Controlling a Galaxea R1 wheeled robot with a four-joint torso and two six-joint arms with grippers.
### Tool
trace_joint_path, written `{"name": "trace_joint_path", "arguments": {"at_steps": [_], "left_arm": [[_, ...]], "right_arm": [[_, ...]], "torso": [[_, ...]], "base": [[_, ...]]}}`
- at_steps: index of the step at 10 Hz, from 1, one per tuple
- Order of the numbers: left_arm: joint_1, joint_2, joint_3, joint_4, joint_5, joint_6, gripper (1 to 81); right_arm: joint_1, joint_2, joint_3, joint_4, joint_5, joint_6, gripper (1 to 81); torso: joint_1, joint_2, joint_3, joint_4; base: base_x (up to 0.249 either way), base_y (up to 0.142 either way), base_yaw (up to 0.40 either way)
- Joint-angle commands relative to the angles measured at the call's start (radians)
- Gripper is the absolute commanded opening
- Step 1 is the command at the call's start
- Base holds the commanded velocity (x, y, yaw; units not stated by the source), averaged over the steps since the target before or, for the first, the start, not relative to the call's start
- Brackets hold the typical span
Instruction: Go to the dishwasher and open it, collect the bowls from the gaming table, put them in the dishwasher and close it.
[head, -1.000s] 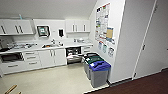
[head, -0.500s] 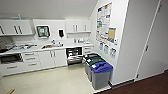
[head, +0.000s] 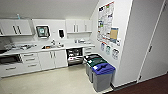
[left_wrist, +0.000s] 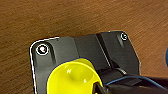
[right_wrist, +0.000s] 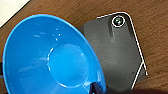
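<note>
Carrying a blue bowl (right_wrist: 50, 55) on my right wrist side and a yellow bowl (left_wrist: 73, 77) on my left — jaw state cannot be told. Both look light, rigid, glossy-slick; rim hold advised. Dishwasher (head: 74, 56) stands open ahead — under the counter.

head view looks down across the kitchenette toward the dishwasher (head: 74, 56); both wrist views face brown floor closely.
</note>
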Motion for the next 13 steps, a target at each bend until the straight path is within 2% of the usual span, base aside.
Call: {"name": "trace_joint_path", "arguments": {"at_steps": [1, 11, 13], "left_arm": [[-0.067, -0.015, 0.009, 0.001, 0.052, 0.006, 1.0], [-0.066, -0.015, 0.009, 0.001, 0.052, 0.006, 1.0], [-0.067, -0.014, 0.009, 0.001, 0.052, 0.006, 1.0]], "right_arm": [[0.05, 0.009, 0.01, -0.029, -0.023, -0.009, 1.0], [0.05, 0.011, 0.007, -0.029, -0.023, -0.009, 1.0], [0.05, 0.011, 0.007, -0.029, -0.023, -0.009, 1.0]], "torso": [[0.0, 0.0, 0.0, 0.0], [0.0, 0.0, 0.0, 0.0], [0.0, 0.0, 0.0, 0.0]], "base": [[0.117, 0.066, 0.0], [0.117, 0.066, 0.0], [0.117, 0.0, 0.0]]}}
